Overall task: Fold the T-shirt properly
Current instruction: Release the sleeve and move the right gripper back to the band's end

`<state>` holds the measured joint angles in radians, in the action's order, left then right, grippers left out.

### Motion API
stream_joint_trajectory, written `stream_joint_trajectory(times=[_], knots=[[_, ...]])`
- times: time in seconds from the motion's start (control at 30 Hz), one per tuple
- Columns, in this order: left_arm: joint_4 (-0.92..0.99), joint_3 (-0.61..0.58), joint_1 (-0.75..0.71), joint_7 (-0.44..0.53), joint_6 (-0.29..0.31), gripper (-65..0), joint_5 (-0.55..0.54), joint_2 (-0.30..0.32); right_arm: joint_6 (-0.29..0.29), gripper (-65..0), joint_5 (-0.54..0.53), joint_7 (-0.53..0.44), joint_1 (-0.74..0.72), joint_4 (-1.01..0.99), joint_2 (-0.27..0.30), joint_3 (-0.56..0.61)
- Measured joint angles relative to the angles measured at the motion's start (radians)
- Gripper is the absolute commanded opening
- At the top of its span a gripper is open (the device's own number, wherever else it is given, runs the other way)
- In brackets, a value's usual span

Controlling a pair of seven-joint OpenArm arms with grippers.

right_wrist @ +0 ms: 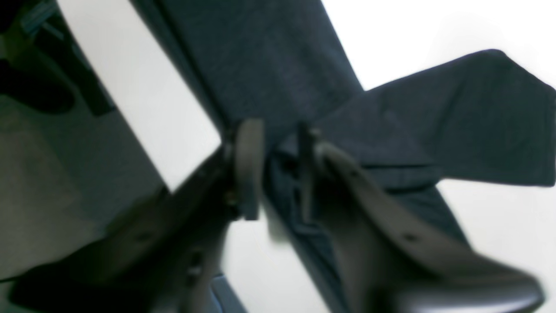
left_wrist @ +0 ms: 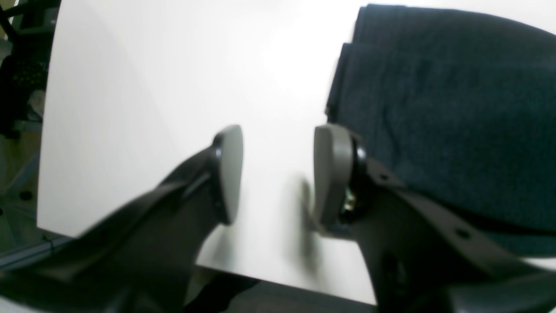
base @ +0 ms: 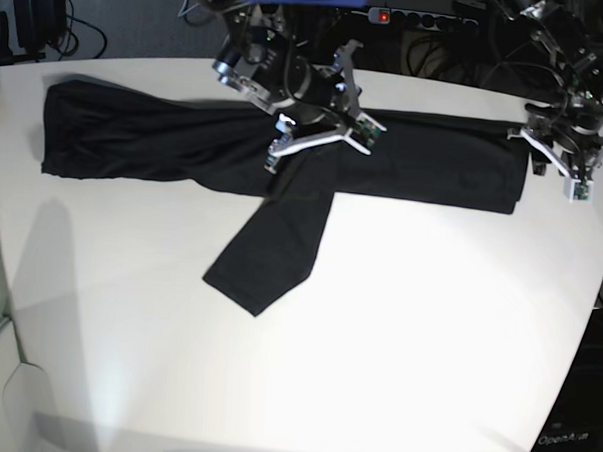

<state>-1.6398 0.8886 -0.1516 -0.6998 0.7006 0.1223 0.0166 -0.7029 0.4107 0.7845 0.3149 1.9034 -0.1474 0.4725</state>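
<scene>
While the T-shirt [base: 284,165] lies stretched along the far part of the white surface [base: 377,329], one sleeve angles out below the right pincer [right_wrist: 278,169]. Right arm reaches down over the garment's middle, wrist tilted; its jaws stand parted, high above the black cloth, with nothing between them. Left pincer [left_wrist: 278,174] hangs off the shirt's end, jaws apart over bare surface, nothing between them; folded fabric edge lies just beside its right finger [left_wrist: 332,174].
</scene>
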Motion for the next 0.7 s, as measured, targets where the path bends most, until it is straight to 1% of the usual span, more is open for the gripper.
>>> stream_joint_trajectory(times=[0.07, 0.13, 0.2, 0.27, 0.33, 0.37, 0.43, 0.47, 0.5, 0.57, 0.63, 0.7], knots=[[0.000, 0.000, 0.000, 0.000, 0.000, -38.9, 0.000, 0.000, 0.000, -35.1, 0.000, 0.005, 0.008, 0.000, 0.000, 0.000], [0.000, 0.000, 0.000, 0.000, 0.000, -38.9, 0.000, 0.000, 0.000, -30.6, 0.000, 0.002, 0.007, 0.000, 0.000, 0.004], [0.000, 0.000, 0.000, 0.000, 0.000, -38.9, 0.000, 0.000, 0.000, -29.0, 0.001, 0.016, 0.007, 0.000, 0.000, 0.004], [0.000, 0.000, 0.001, 0.000, 0.000, -38.9, 0.000, 0.000, 0.000, -29.3, 0.004, 0.044, -0.003, 0.000, 0.000, 0.000], [-0.002, 0.000, 0.000, 0.000, 0.000, -38.9, -0.001, 0.000, 0.000, -29.5, 0.008, 0.067, -0.031, 0.000, 0.002, -0.041], [-0.004, 0.000, 0.000, 0.000, 0.000, -38.9, -0.005, 0.000, 0.000, -30.1, 0.019, 0.072, -0.050, 0.000, 0.024, -0.065], [-0.004, 0.002, 0.003, 0.000, 0.000, -38.8, -0.008, 0.002, 0.000, -31.5, 0.021, 0.080, -0.071, 0.002, 0.098, -0.118], [-0.004, 0.002, 0.006, 0.000, 0.000, -38.8, -0.007, 0.003, 0.000, -31.9, 0.031, 0.105, -0.070, 0.002, 0.129, -0.143], [-0.004, 0.002, 0.009, 0.000, -0.001, -38.8, -0.007, 0.003, 0.000, -32.0, 0.029, 0.108, -0.065, 0.002, 0.153, -0.168], [-0.004, -0.001, 0.018, 0.000, 0.000, -38.8, -0.008, 0.002, 0.000, -32.1, 0.022, 0.103, -0.062, 0.002, 0.190, -0.213], [-0.004, -0.002, 0.046, -0.014, 0.002, -38.8, -0.008, -0.006, 0.000, -32.1, 0.019, 0.095, -0.074, 0.002, 0.221, -0.261], [-0.004, -0.003, 0.077, -0.009, 0.002, -38.8, -0.008, -0.008, 0.000, -32.1, 0.024, 0.090, -0.087, 0.002, 0.245, -0.303]])
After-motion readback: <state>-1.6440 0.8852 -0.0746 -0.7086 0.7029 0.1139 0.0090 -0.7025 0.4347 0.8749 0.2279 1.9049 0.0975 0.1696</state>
